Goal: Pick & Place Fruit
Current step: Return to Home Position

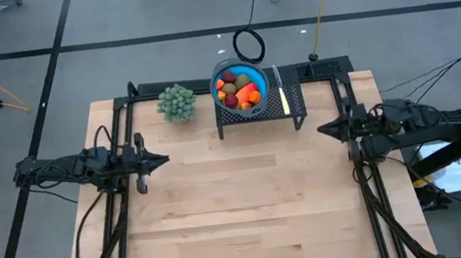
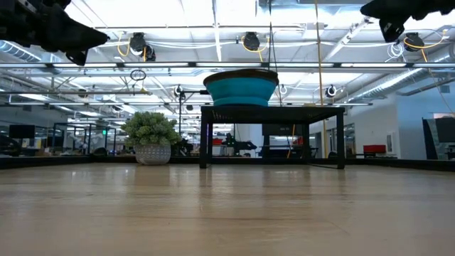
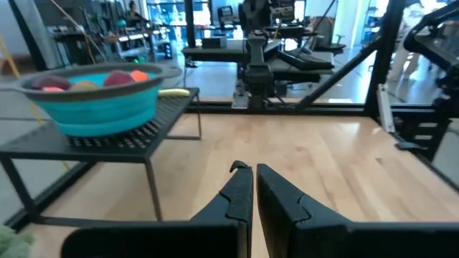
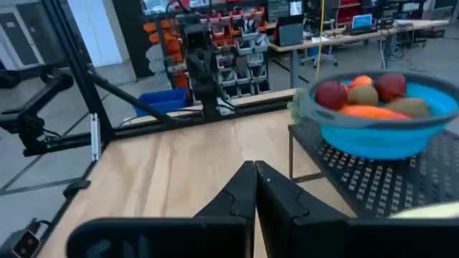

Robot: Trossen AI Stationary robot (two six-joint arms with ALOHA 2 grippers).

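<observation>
Several toy fruits (image 1: 238,90) lie in a blue bowl (image 1: 217,76) that stands on a low black mesh stand (image 1: 294,102) at the table's far middle. In the wrist views the fruits (image 4: 366,97) pile above the bowl's rim (image 3: 93,80). My left gripper (image 1: 164,160) hovers shut over the table's left side, pointing level toward the right. My right gripper (image 1: 320,129) hovers shut over the right side, pointing level toward the left. Neither touches anything.
A knife (image 1: 281,89) with a pale yellow handle lies on the stand beside the bowl. A pale green bushy plant (image 1: 176,102) in a pot stands left of the stand. Black frame rails (image 1: 127,115) run along the table's left and right sides. The wooden tabletop (image 1: 248,197) lies bare in front.
</observation>
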